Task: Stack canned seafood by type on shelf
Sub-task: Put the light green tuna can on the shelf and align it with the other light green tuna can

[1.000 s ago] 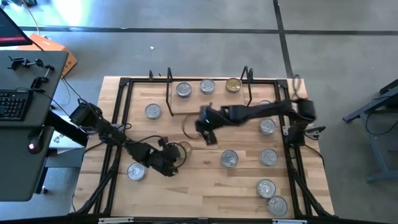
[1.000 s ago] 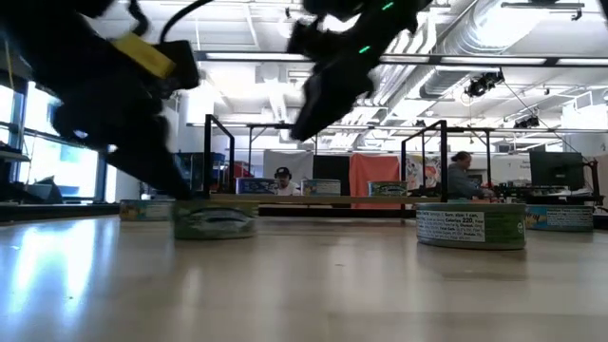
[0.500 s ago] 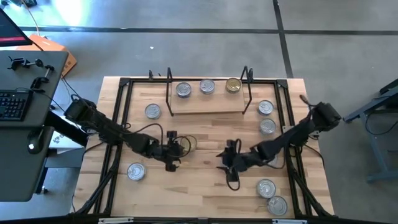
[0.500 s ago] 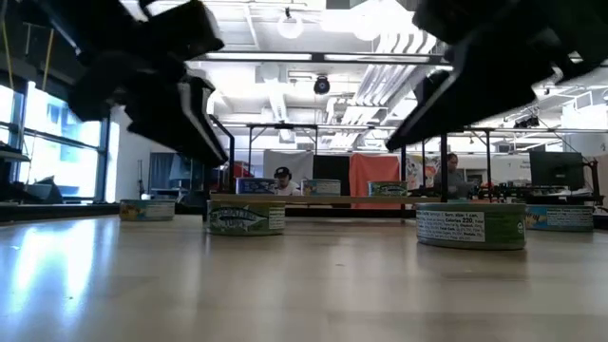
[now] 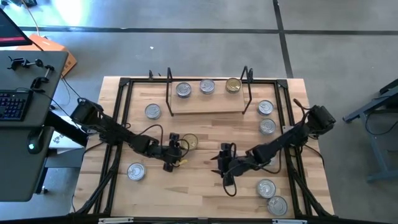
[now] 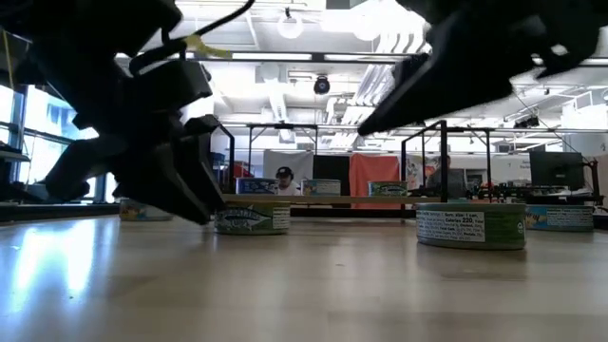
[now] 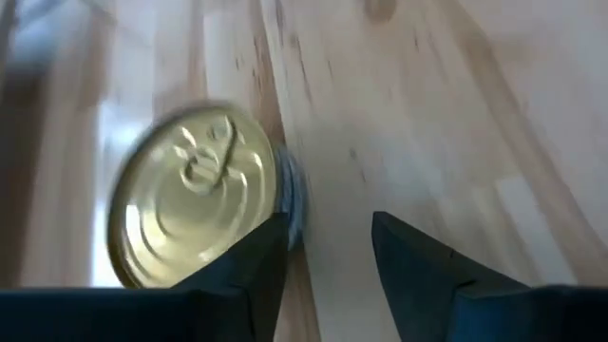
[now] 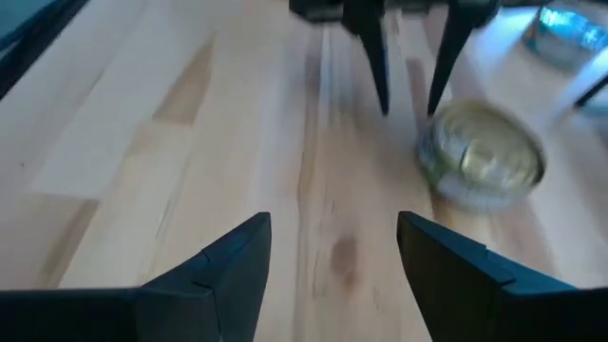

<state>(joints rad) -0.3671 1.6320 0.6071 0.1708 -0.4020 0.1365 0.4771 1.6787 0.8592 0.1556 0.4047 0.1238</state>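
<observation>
A gold-lidded tin stands on the tabletop left of centre. My left gripper is low beside it and open, with bare wood between its fingers; the tin lies outside the gap, next to one finger. My right gripper is low over the table's middle, open, pointing toward the gold tin, with only wood between its fingers. The shelf at the far side carries two silver tins and a gold one. My left gripper has the outer side of one finger right by the gold tin's side wall, level with the table. Whether finger and tin touch, I cannot tell. The tin stands flat on the wood, lid up.
Silver tins stand loose on the table: two on the left, two by the shelf's right end and two at the near right corner. A black frame borders the tabletop.
My right gripper has swung from in front of the shelf toward the near edge and down to the table's middle. My left gripper has opened and edged toward the right. The gold tin has slid a little to the right, still flat on the wood.
</observation>
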